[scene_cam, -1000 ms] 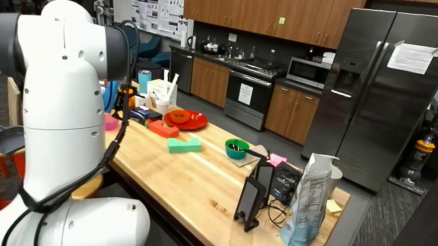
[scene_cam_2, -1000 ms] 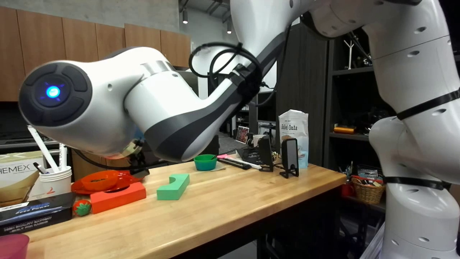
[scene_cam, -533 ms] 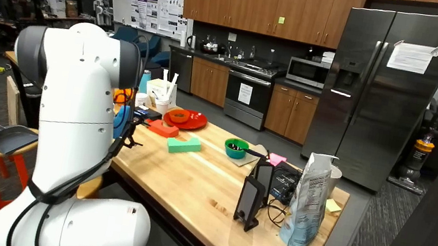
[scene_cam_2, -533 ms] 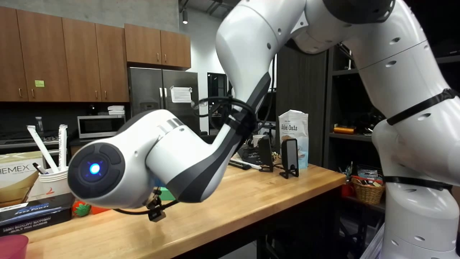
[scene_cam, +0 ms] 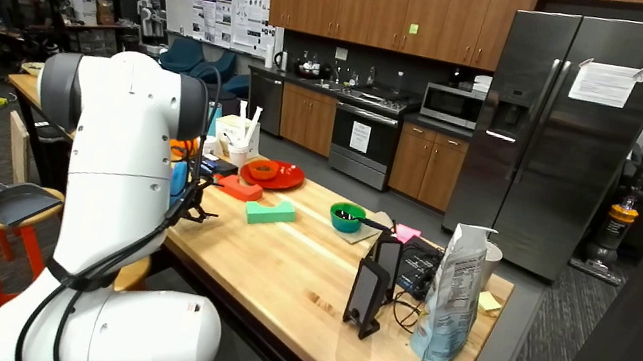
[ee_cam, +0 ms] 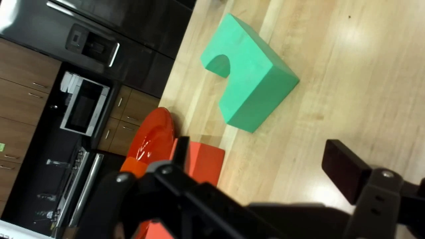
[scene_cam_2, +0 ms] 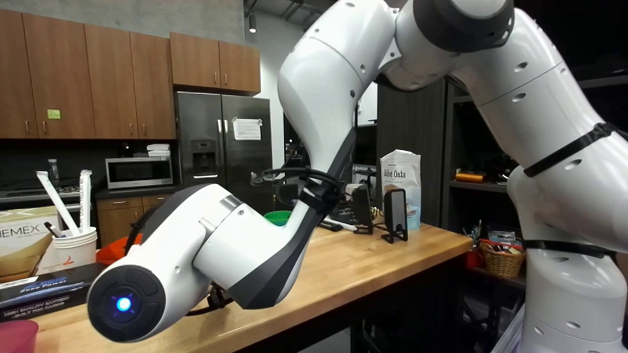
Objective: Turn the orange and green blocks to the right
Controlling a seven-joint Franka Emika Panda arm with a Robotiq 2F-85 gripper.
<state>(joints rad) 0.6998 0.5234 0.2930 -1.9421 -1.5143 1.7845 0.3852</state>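
"From the left, in the wrist view?"
"The red plate, then the orange block on the tabletop, partly hidden by the hand."
"Next?"
"The green block, apart from the orange one."
"And the hand?"
"Its fingers stand wide apart."
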